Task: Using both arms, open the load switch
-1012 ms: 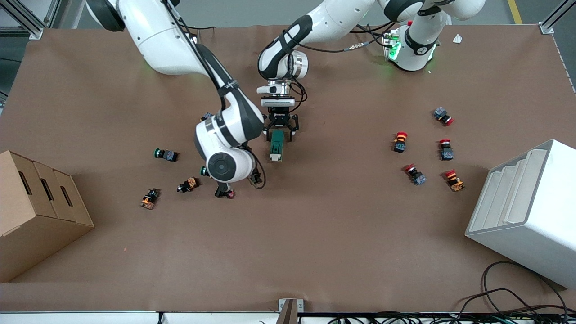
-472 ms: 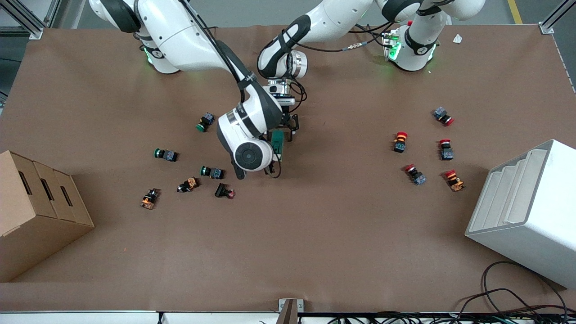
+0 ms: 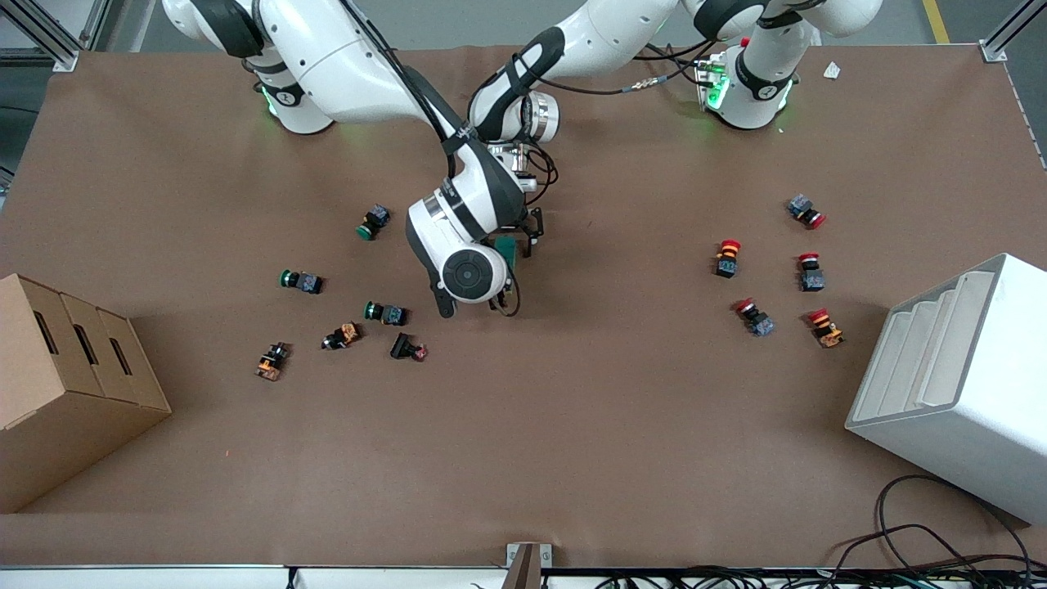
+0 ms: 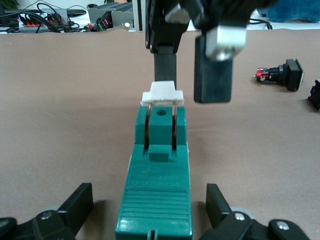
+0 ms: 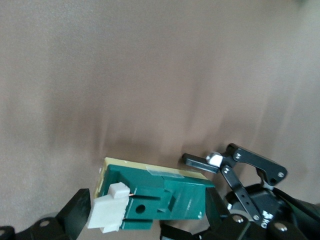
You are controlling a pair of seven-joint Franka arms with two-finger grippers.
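Note:
The load switch (image 4: 156, 190) is a dark green block with a white lever (image 4: 162, 94) at one end, lying on the brown table mid-way between the arms. My left gripper (image 4: 150, 212) stands open around its plain end, a gap on each side. My right gripper (image 5: 145, 215) is open over the lever end (image 5: 107, 207); one of its fingers (image 4: 214, 75) hangs beside the lever, the other past it. In the front view the right arm's wrist (image 3: 468, 276) covers most of the switch (image 3: 509, 248).
Green-capped push buttons (image 3: 374, 221) and other small buttons (image 3: 407, 349) lie toward the right arm's end. Red-capped buttons (image 3: 726, 257) lie toward the left arm's end. A cardboard box (image 3: 65, 384) and a white rack (image 3: 957, 384) stand at the table's ends.
The right arm has swung from over the small buttons to over the load switch, bringing its gripper to the lever end. The left gripper has stayed around the switch.

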